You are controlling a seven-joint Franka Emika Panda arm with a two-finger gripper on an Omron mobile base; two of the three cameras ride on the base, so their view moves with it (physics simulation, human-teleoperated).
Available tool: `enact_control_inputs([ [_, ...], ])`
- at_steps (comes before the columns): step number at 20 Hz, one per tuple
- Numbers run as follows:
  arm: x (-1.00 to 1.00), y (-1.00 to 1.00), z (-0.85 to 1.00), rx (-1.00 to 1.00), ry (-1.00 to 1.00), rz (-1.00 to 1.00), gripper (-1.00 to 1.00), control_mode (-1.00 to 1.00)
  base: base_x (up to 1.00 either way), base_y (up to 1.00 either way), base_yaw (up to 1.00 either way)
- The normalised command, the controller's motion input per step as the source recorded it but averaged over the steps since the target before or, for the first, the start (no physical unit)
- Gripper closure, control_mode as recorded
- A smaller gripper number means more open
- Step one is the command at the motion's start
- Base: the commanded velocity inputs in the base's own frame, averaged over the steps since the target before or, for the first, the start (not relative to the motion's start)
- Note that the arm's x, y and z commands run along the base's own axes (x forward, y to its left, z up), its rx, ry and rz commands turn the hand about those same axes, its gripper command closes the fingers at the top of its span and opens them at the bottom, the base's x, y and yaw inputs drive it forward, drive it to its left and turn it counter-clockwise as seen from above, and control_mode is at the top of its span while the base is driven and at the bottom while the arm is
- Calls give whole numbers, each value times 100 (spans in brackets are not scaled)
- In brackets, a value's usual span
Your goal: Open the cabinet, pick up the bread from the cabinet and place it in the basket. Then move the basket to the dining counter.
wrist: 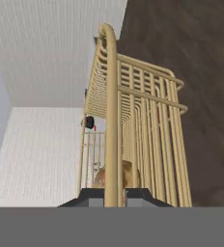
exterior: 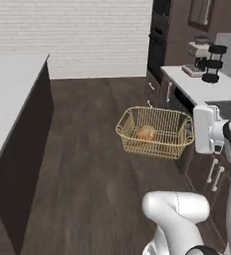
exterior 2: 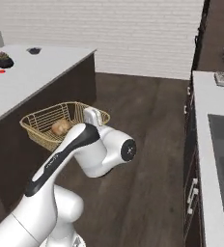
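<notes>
Above the dark floor, my hand [wrist: 115,193] grips the golden wire-mesh basket [exterior: 155,132] by its rim; level carrying should keep the small brown bun [exterior: 146,132] inside.

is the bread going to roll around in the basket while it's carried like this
Probably a little. The bread is round and lies loose on the wire floor of the basket, gripped at one rim by the gripper, so it may tilt. The flared sides should likely keep it in.

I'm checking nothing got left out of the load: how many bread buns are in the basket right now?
1. The bread lies on the floor of the basket, which the gripper holds by its rim above the floor. Nothing else shows through the mesh.
</notes>
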Motion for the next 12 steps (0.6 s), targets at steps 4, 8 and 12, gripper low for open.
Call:
enact_control_inputs([
  [4, 0, 0, 0, 0, 0, 0, 100, 100, -32, 36, 100],
  [8, 0, 0, 0, 0, 0, 0, 100, 100, -27, 60, 95],
  [12, 0, 0, 0, 0, 0, 0, 100, 100, 50, 100, 37],
])
